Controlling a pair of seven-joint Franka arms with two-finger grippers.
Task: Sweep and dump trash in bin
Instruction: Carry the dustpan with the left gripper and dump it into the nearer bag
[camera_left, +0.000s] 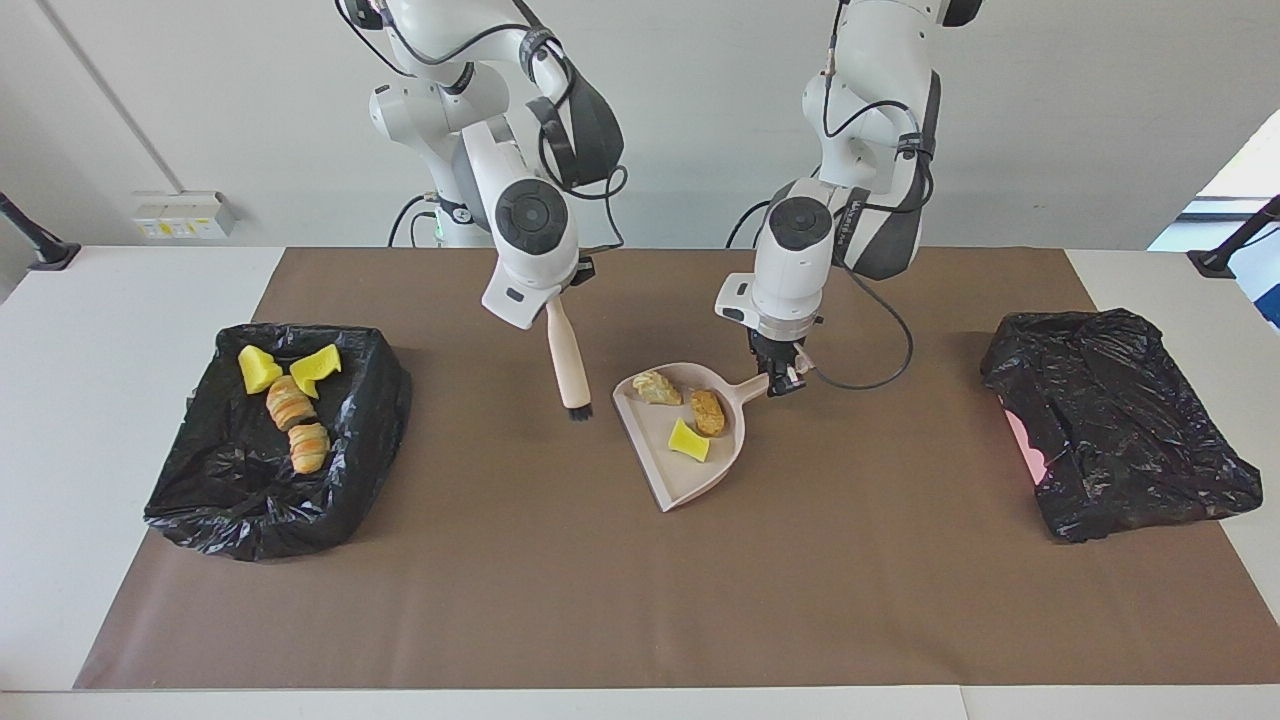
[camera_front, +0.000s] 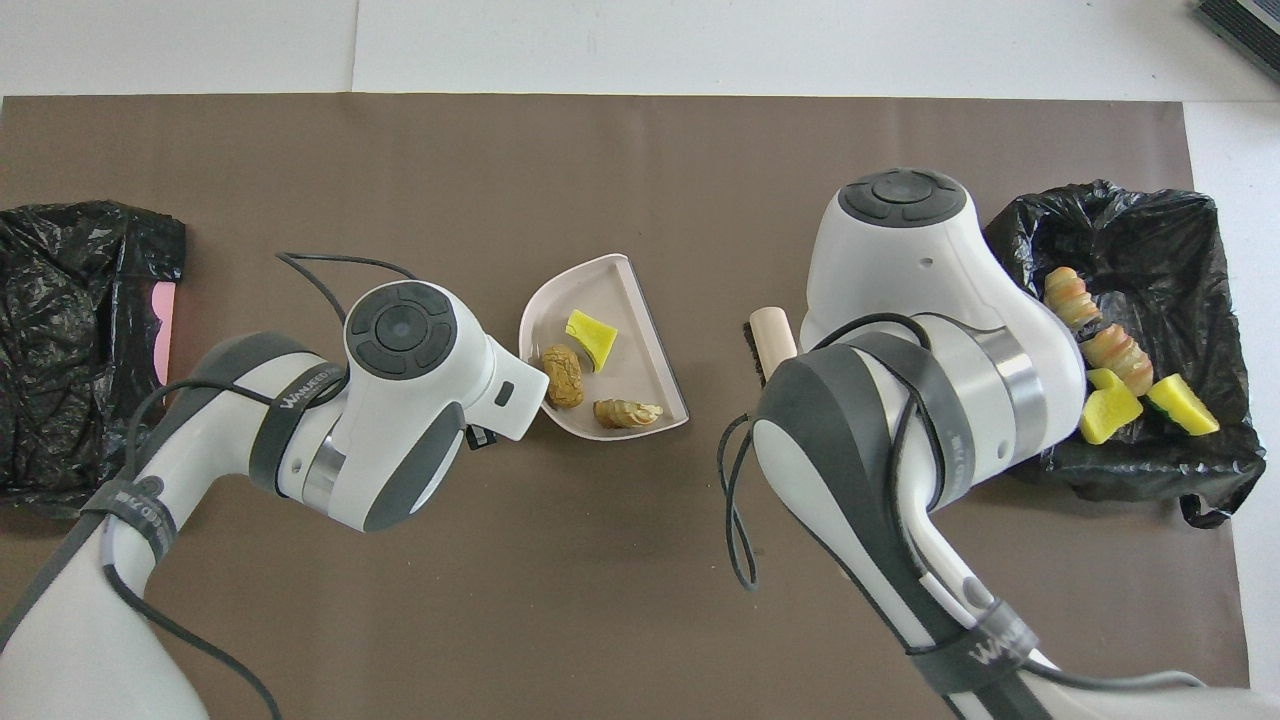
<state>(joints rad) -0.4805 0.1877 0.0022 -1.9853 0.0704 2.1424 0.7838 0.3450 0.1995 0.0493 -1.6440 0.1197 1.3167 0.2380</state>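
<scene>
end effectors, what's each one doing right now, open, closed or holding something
Left end effector: closed on the dustpan handle; three trash bits lie in the pan.
Right end effector: closed on the brush handle, bristles down beside the pan.

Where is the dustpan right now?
The dustpan is held mid-table above the brown mat, its handle in the left gripper, holding three trash bits, with the brush beside it.

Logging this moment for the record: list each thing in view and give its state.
dustpan: above the mat, handle held by left gripper, three bits inside.
brush: upright, bristles down, held by right gripper.
lined bin: open, four bits inside.
second black bag: crumpled over something pink, at the left arm's end.
</scene>
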